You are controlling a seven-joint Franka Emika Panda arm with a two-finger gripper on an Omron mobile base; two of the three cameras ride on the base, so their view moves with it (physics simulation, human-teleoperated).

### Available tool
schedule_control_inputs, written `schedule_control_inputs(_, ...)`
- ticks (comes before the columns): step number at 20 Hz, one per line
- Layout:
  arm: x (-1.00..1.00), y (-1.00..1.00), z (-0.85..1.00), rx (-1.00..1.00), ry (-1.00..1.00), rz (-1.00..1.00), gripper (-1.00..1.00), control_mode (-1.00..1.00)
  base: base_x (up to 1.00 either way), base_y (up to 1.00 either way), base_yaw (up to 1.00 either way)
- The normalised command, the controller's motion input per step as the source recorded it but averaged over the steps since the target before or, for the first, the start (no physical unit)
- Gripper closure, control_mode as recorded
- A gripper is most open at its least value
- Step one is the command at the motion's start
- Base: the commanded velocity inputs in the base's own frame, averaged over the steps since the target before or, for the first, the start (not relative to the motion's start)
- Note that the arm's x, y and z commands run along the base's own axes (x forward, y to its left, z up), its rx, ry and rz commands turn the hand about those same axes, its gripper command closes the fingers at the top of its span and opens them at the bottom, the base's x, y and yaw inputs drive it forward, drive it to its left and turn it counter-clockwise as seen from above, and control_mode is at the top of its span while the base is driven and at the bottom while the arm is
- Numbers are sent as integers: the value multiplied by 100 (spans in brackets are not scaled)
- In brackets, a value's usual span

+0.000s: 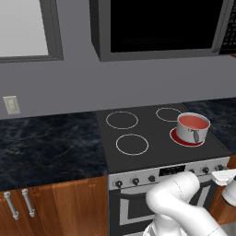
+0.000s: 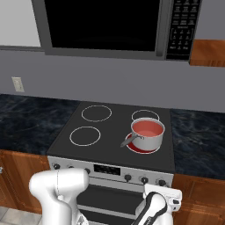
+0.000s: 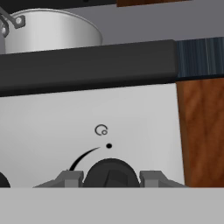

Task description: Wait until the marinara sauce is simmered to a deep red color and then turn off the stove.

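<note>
The gripper (image 3: 111, 177) sits right at the stove's silver front panel (image 3: 87, 127), its two dark fingertips (image 3: 70, 178) closed on either side of a small black knob (image 3: 110, 173), which fills the gap between them. This knob is the one nearest the panel's right end, just beside the wooden cabinet side (image 3: 203, 131), with a small burner mark and a black arc printed above it. Above the panel runs the black edge of the stove (image 2: 110, 149), and a steel pot (image 3: 52, 30) rises behind it. In the base views the pot (image 2: 147, 134) stands on the front right burner, whose red glow (image 2: 136, 148) shows around its bottom, with its handle pointing toward the front left. The marinara sauce (image 2: 148, 128) lies flat inside the pot, a salmon-red colour. The other three burner rings are bare and white. Dark marbled bench (image 1: 46, 143) flanks the stove on both sides, and a black microwave (image 2: 105, 26) hangs above.
</note>
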Motion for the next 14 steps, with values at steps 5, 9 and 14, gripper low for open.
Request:
schedule_control_inputs(5,0,0,0,0,0,0,100,-100,0,0,0)
schedule_control_inputs(9,0,0,0,0,0,0,100,-100,0,0,0)
schedule_control_inputs(14,0,0,0,0,0,0,100,-100,0,0,0)
